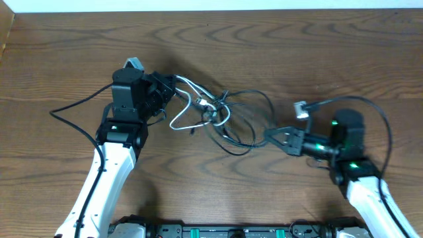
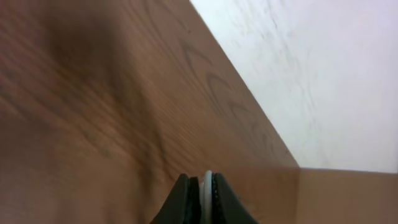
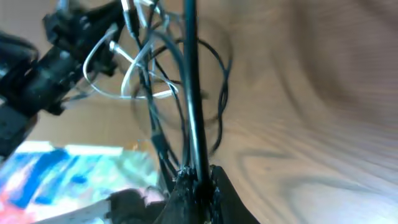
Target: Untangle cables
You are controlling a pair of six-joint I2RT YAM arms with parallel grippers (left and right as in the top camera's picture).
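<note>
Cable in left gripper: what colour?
White; the cable in the left gripper shows best in overhead view.

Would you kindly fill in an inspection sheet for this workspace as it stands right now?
Surface: brown wood-grain table.
Job's things: white cable and black cables looped together in one tangle at mid-table; a small pale plug sits in the tangle, nearer the left gripper.
Clutter: nothing seen.
Grippers: left gripper shut on the white cable; right gripper shut on one of the black cables, which runs taut from its fingers.
Cables: thicker arm cables trail from both arms, outside the tangle.
Surroundings: white strip beyond the table's far edge.
</note>
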